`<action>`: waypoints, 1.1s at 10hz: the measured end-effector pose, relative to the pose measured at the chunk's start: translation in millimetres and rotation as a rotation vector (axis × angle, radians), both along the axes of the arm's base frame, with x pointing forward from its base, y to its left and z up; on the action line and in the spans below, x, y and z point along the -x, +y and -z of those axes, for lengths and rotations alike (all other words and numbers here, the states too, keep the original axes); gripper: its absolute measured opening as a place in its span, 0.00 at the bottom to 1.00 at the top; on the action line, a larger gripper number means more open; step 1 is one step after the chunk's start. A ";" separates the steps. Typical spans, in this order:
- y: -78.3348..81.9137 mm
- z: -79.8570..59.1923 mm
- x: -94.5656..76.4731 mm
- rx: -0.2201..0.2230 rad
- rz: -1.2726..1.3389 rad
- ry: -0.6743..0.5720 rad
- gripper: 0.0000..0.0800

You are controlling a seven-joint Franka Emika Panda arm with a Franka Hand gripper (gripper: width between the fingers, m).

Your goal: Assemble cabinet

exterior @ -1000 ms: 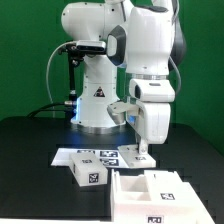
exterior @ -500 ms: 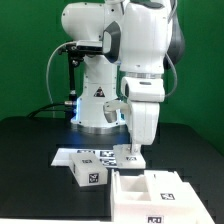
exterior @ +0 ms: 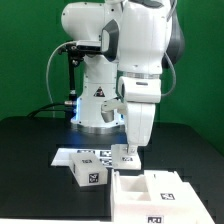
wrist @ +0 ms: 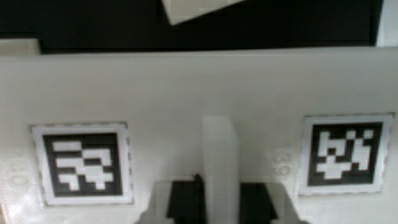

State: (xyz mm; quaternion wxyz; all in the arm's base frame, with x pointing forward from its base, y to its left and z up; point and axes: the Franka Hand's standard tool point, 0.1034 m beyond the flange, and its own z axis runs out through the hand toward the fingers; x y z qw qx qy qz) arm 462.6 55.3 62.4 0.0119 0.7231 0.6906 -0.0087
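The cabinet (exterior: 128,196) is a large white box with open compartments, standing at the front on the exterior view's right. My gripper (exterior: 128,153) hangs straight down just behind it, low over the table. In the wrist view the gripper (wrist: 217,202) has its dark fingers (wrist: 178,203) tight on either side of a raised ridge on a flat white panel (wrist: 196,95). That panel carries two black-and-white tags, one on each side of the ridge. The panel shows only as a small white piece at the fingertips in the exterior view (exterior: 126,158).
A small white block with a tag (exterior: 88,172) lies to the exterior view's left of the cabinet. The marker board (exterior: 72,153) lies flat behind it. The robot's base (exterior: 95,100) stands at the back. Another white piece (wrist: 214,8) shows on the black table beyond the panel.
My gripper has moved towards the exterior view's left, with the white panel at its fingertips. The cabinet and the small block have not moved.
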 end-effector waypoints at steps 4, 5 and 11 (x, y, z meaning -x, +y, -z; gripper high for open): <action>3.4 6.2 0.0 -0.002 -0.005 0.008 0.08; 5.3 7.4 0.0 -0.003 -0.008 0.009 0.08; 2.1 4.8 -7.6 -0.003 -0.002 0.002 0.08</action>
